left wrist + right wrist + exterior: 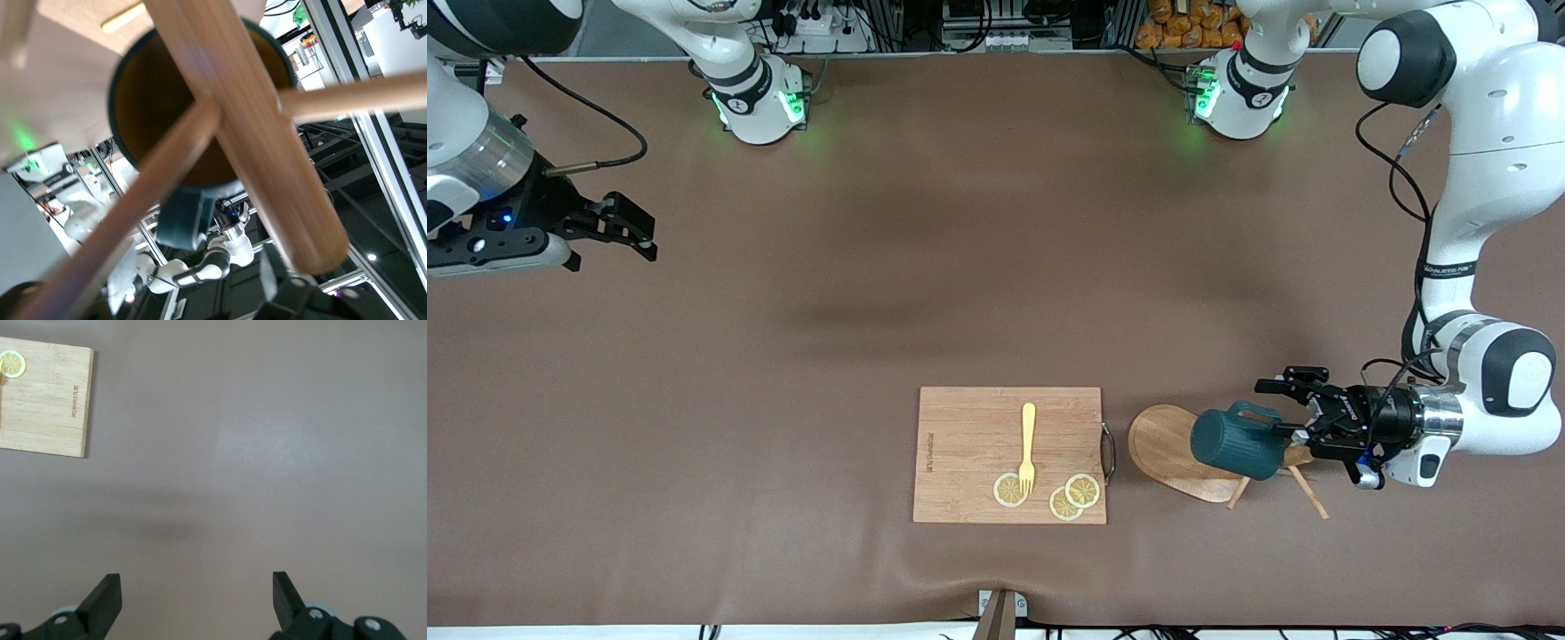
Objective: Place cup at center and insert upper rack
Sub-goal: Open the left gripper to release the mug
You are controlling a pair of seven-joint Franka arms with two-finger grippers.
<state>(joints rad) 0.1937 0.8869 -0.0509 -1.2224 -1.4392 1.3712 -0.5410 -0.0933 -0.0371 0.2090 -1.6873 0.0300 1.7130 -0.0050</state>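
Observation:
The dark teal cup [1227,442] lies on its side over the wooden mug tree, the upper rack [1160,440], which stands upright beside the cutting board, toward the left arm's end of the table. My left gripper [1294,411] is high up at the cup's mouth and the rack's pegs [1307,493], its fingers spread apart. In the left wrist view the rack's post [253,133] and pegs cross close in front of the cup's tan inside [153,100]. My right gripper [627,231] waits open and empty over bare table [197,600].
A rectangular wooden cutting board [960,453] lies near the front edge with a yellow fork [1028,444] and three lemon slices [1009,489] on it. Its corner shows in the right wrist view [43,400]. Brown cloth covers the table.

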